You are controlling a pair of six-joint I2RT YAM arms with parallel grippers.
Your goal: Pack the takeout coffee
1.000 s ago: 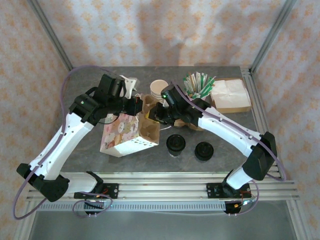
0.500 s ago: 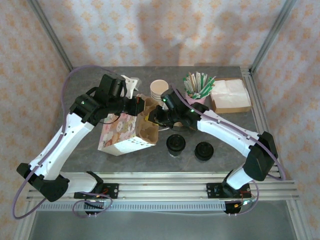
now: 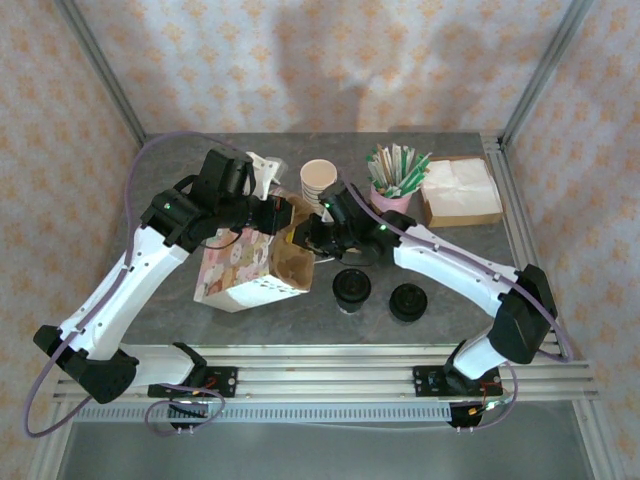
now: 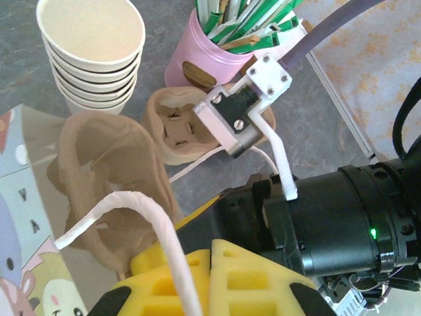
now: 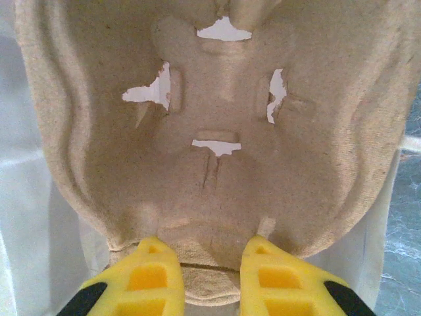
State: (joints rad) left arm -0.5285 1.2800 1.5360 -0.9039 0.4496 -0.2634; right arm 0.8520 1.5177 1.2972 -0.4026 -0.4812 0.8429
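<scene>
**Both grippers meet at the paper bag; the coffee stands apart on the table**

From above, I see my left gripper (image 3: 278, 212) pinched together on the white cord handle (image 4: 128, 197) of the patterned paper bag (image 3: 235, 268), left of centre. My right gripper (image 3: 302, 238) is part open around the rim of a brown pulp cup carrier (image 5: 210, 131), tilted against the bag's right end. The takeout coffee (image 3: 352, 288), black lid up, stands on the grey table (image 3: 470, 270) just right of the bag, touched by neither gripper. A second black-lidded cup (image 3: 408, 300) sits near it. Behind are the stacked lidless cups (image 3: 318, 178) and a pink pot of stirrers (image 3: 392, 198).
</scene>
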